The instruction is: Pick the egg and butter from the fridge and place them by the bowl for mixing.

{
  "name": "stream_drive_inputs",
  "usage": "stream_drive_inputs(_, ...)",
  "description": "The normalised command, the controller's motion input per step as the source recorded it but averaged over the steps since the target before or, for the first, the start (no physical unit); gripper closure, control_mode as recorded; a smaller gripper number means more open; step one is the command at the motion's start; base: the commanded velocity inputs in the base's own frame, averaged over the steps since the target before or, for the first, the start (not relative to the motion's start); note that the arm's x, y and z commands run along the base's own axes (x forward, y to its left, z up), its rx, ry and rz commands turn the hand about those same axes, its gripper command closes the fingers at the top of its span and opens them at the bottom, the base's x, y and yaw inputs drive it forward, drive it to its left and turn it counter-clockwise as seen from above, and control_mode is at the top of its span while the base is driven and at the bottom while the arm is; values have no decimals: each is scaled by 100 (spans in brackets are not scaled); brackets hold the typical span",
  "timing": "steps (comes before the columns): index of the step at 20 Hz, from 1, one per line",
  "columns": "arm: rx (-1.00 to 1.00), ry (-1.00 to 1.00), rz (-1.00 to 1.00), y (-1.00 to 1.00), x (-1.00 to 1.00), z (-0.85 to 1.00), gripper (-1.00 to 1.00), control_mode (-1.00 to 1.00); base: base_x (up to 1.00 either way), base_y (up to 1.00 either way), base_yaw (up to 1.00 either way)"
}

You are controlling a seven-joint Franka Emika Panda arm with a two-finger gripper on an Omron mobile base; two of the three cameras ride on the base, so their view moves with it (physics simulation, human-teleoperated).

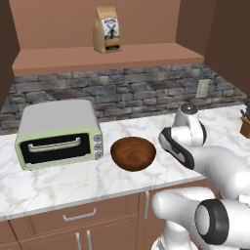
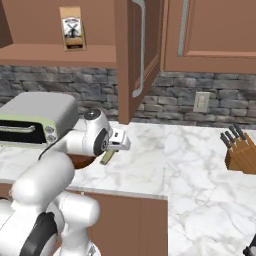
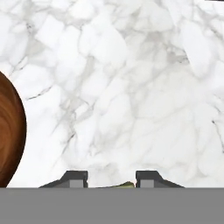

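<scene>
You are parked at the marble counter (image 1: 58,183), not at the fridge. On it the toaster oven (image 1: 58,134) stands at the left, and the bowl (image 1: 133,153) sits just to its right, empty as far as you can see. A knife block (image 2: 241,152) stands well off to the right, and a paper bag (image 1: 108,29) rests on the shelf above.

The arm reaches over bare marble just right of the bowl. In the right base view the gripper (image 2: 108,154) points down, with a yellowish-green block (image 2: 106,157), most likely the butter, between its fingers. In the hand view a sliver of the same colour shows between the tips, so the hand looks closed partway around it; contact itself is hard to confirm.

You seem to be at the placing step for the butter. No egg lies beside the bowl, so that fetch probably remains.
</scene>
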Motion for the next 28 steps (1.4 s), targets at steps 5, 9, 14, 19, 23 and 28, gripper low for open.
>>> stream_drive_inputs(5, 0, 0, 1, 0, 43, -34, 100, -100, 0, 0, 0)
stream_drive_inputs(9, 0, 0, 0, -3, 41, -28, 100, -100, 0, 0, 0)
stream_drive_inputs(14, 0, 0, 0, 0, 20, -38, 100, -100, 0, 0, 0)
stream_drive_inputs(19, 2, 0, 0, 0, 12, -36, 100, -100, 0, 0, 0)
stream_drive_inputs(23, 1, 0, 0, -2, 29, -27, 100, -100, 0, 0, 0)
stream_drive_inputs(28, 5, 0, 0, 0, 16, -25, 100, -100, 0, 0, 0)
